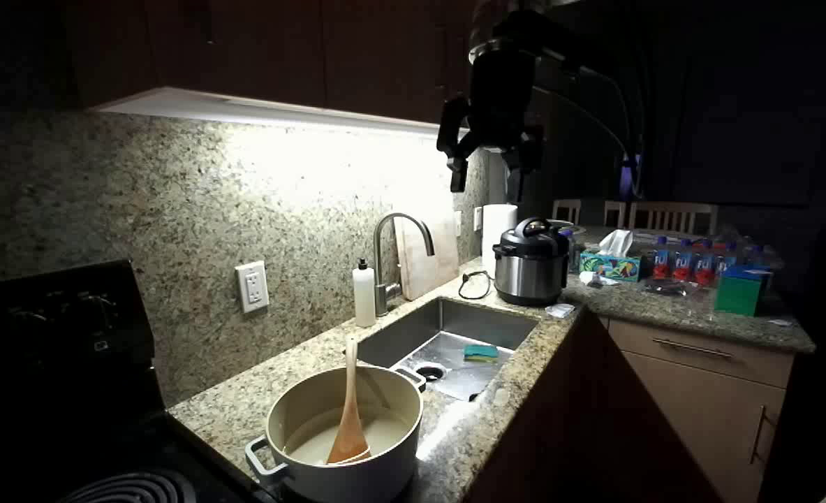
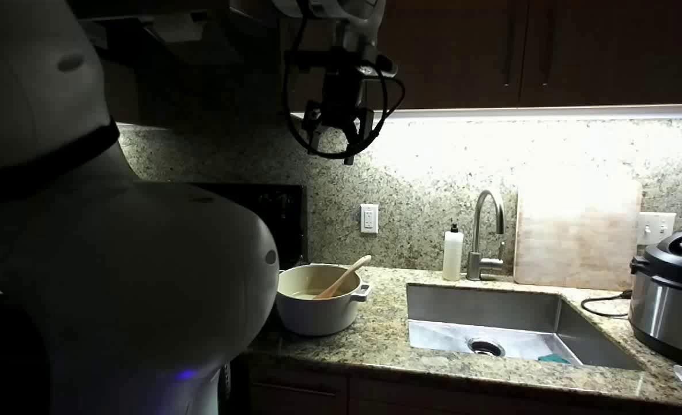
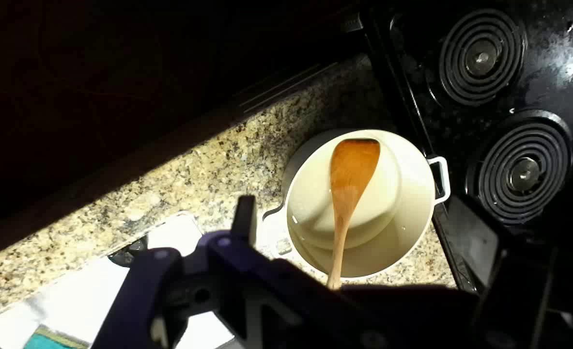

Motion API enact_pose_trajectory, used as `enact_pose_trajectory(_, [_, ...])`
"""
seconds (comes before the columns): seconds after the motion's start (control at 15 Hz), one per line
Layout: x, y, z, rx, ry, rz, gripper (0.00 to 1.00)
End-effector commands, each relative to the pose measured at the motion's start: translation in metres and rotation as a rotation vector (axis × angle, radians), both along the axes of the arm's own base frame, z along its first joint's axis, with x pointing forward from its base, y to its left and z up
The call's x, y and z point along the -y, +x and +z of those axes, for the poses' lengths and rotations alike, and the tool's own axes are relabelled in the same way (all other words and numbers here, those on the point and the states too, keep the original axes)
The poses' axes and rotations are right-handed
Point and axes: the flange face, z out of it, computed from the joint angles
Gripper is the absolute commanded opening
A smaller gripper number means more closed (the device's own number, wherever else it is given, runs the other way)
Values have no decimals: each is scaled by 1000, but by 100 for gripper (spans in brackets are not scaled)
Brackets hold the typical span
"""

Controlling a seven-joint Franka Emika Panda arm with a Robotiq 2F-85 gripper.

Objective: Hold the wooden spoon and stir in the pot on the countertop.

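The cream-white pot stands on the granite countertop between the stove and the sink; it also shows in an exterior view and the wrist view. The wooden spoon leans inside the pot, its wide end down at the bottom and its handle resting over the rim; it also shows in the wrist view, where my gripper hides the handle's end. My gripper is open and empty, high above the counter in both exterior views. In the wrist view its fingertips are spread wide, apart from spoon and pot.
A steel sink with a tall faucet and a soap bottle lies beside the pot. A coil stove is on its other side. A steel-and-black cooker stands beyond the sink. Upper cabinets hang near the gripper.
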Motion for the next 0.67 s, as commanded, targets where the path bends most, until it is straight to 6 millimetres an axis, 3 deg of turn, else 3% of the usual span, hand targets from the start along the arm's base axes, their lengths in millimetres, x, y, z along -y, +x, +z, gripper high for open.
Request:
enact_pose_trajectory(0.0, [0,0,0,-1,0,0,100])
enact_pose_trajectory(0.47, [0,0,0,-1,0,0,100])
enact_pose_trajectory(0.6, [-3,13,-4,11,13,14,100])
